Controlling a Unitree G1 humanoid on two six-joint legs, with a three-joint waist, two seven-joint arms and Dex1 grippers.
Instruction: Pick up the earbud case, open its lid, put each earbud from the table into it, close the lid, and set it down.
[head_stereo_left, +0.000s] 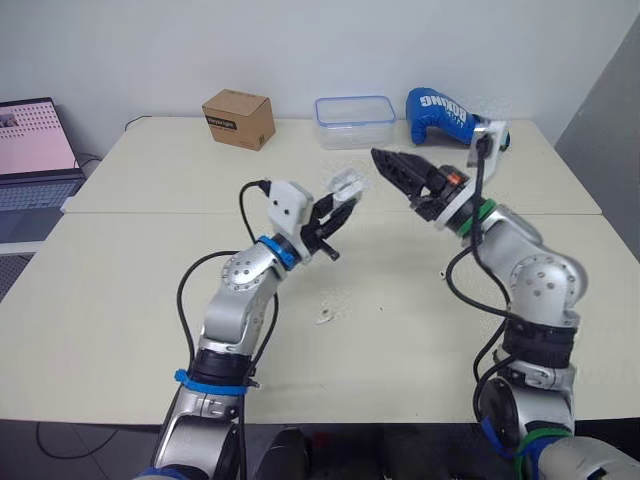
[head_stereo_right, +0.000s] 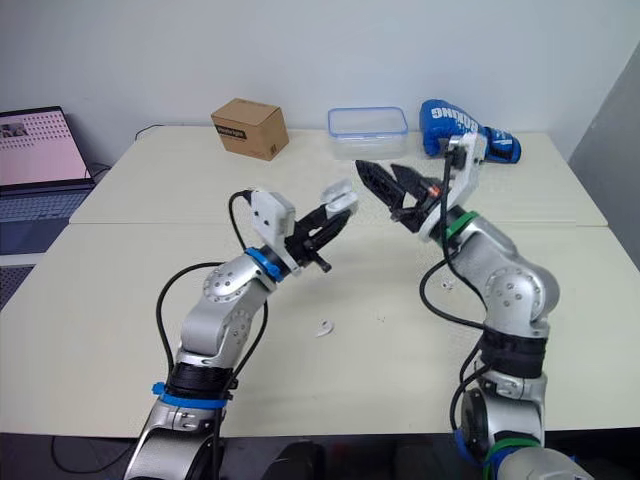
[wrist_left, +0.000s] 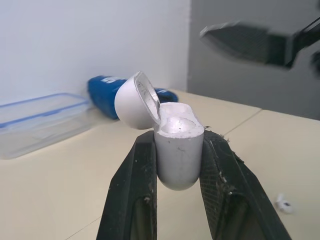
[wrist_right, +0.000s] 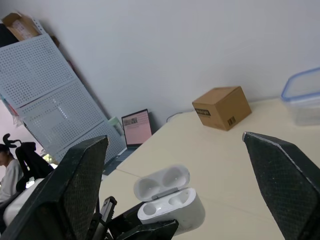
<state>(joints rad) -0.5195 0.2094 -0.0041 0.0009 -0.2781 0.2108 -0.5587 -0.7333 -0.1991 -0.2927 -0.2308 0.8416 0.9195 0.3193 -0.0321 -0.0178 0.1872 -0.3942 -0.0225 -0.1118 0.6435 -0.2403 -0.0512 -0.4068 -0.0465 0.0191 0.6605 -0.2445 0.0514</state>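
While the left pincer (wrist_left: 177, 142) is clamping the earbud case (wrist_right: 172, 205) by its lower body, its two black fingers are pressing against the case's sides and holding it raised above the worktop (head_stereo_left: 120, 290), near the centre of the left eye view. The lid (wrist_left: 134, 101) is standing flipped back on its hinge, and two wells are showing inside the body.

Just right of the case in the frame, the right pincer (head_stereo_right: 378, 174) is hovering with its fingers spread wide, gripping and touching nothing, its tips pointing toward the open case.

One white earbud (head_stereo_left: 323, 318) is lying on the worktop below the case, at lower centre. A second small white piece (head_stereo_right: 447, 284) is lying further right beside the right arm, too small to identify surely.

A cardboard box (head_stereo_left: 238, 118), a clear container (head_stereo_left: 355, 121) and a blue boxing glove (head_stereo_left: 440, 115) are sitting along the upper part of the frame.
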